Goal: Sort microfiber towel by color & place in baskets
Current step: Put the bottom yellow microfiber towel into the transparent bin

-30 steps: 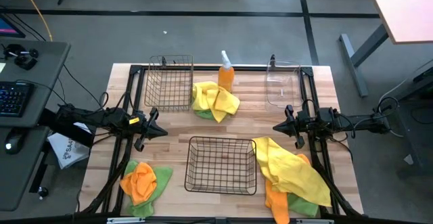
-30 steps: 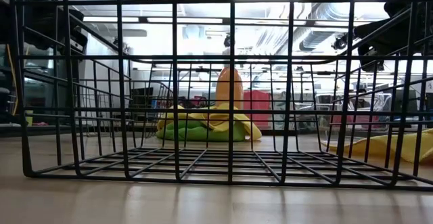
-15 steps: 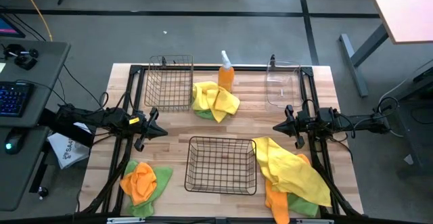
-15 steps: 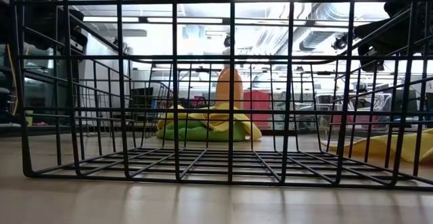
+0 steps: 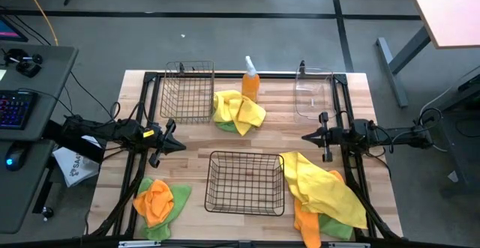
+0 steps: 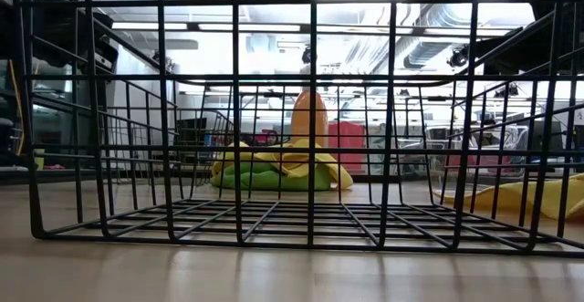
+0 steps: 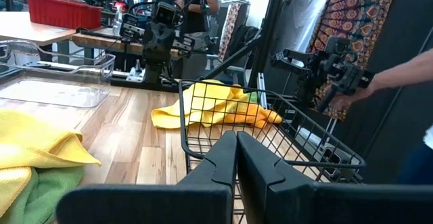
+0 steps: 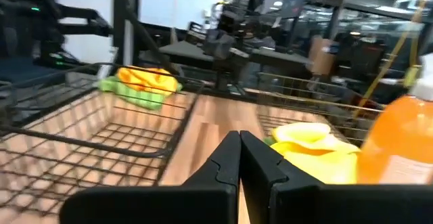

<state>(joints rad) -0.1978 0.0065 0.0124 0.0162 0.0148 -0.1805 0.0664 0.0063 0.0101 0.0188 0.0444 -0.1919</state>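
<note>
wide basket [image 5: 245, 182] btwn pincers, near front

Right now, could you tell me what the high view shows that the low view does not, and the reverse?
Only the high view shows the clear bin, the taller basket and the orange-and-green towel pile. Only the low view shows the room's ceiling lights. Both show the wider basket, the orange spray bottle and the yellow-and-green towels beside it.
</note>
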